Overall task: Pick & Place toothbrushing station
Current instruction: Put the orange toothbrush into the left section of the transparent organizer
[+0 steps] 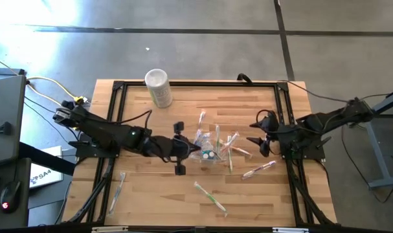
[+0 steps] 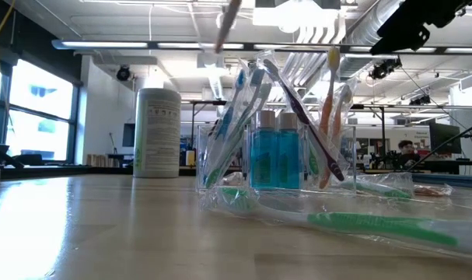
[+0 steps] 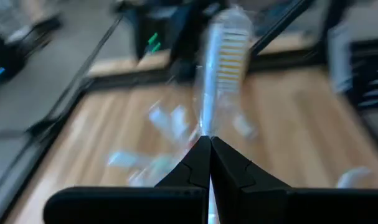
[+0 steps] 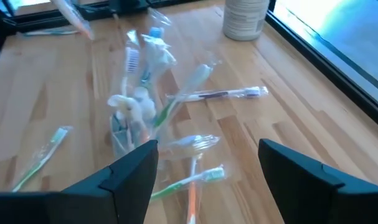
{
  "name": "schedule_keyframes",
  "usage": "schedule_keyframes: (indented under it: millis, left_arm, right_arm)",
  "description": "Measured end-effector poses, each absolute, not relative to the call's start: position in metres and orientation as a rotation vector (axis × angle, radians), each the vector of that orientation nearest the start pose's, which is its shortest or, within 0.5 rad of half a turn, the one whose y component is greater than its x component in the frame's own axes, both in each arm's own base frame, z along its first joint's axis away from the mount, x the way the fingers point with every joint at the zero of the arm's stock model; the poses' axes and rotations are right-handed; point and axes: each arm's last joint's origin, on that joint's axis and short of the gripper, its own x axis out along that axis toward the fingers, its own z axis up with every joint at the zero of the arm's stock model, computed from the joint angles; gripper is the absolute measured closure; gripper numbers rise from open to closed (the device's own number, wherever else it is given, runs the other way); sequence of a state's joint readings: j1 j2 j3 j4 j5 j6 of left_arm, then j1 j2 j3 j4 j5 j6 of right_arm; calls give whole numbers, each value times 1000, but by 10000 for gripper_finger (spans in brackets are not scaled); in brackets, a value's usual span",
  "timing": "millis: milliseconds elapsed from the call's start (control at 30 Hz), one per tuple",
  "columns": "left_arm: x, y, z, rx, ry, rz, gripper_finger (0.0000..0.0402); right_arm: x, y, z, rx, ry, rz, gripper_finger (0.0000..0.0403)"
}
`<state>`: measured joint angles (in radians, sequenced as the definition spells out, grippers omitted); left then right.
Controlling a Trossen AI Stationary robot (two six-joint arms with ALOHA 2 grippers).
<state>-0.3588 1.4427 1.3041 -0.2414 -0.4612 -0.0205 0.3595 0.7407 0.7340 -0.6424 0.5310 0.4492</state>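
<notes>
A small clear cup [image 1: 210,153] stands mid-table with several wrapped toothbrushes and small teal bottles upright in it. My left gripper [image 1: 193,150] is just left of the cup, shut on a wrapped toothbrush [image 3: 221,68] with yellow bristles. My right gripper [image 1: 261,140] hovers open to the right of the cup [image 4: 127,127], nothing between its fingers [image 4: 207,163]. More wrapped toothbrushes lie flat on the table around the cup: a green one [image 1: 210,196] near the front and a pink one [image 1: 259,169] at the right. My left gripper pinches the wrapped toothbrush's handle [image 3: 205,127] between its two fingertips. The fingers come from the table's left, slanting slightly down, and the brush runs on beyond them in the line of the fingers, bristle head [image 3: 230,59] at the far end. It is blurred.
A tall white cylinder [image 1: 158,87] stands at the table's far edge, left of centre. A black frame [image 1: 118,87] runs around the tabletop. One wrapped toothbrush [image 1: 117,191] lies by the left rail. Bare wood shows at the near left and far right.
</notes>
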Motion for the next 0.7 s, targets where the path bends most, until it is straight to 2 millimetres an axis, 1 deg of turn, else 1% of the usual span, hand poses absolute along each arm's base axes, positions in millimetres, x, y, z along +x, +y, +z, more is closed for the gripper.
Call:
schedule_keyframes:
  millis: [67, 200, 300, 367, 433, 533, 600, 700]
  left_arm:
    - [312, -98, 348, 121, 315, 70, 402]
    - [316, -81, 326, 72, 344, 128, 402]
    - [319, -73, 312, 22, 287, 137, 402]
    - [319, -71, 301, 11, 249, 116, 402]
    - [312, -70, 292, 23, 246, 105, 402]
    - [301, -67, 289, 3, 198, 123, 402]
    - [293, -66, 283, -6, 175, 122, 402]
    - [289, -64, 271, -16, 125, 120, 402]
  right_arm:
    - [139, 40, 284, 153, 528, -282, 133]
    - [138, 47, 283, 152, 520, -286, 133]
    - [137, 52, 283, 168, 512, -283, 133]
    - [136, 55, 282, 177, 510, -273, 133]
    - [136, 59, 282, 173, 506, -257, 133]
    - [136, 64, 283, 162, 490, -249, 133]
    - [136, 66, 284, 163, 478, -238, 133]
    - [135, 68, 284, 158, 470, -234, 133]
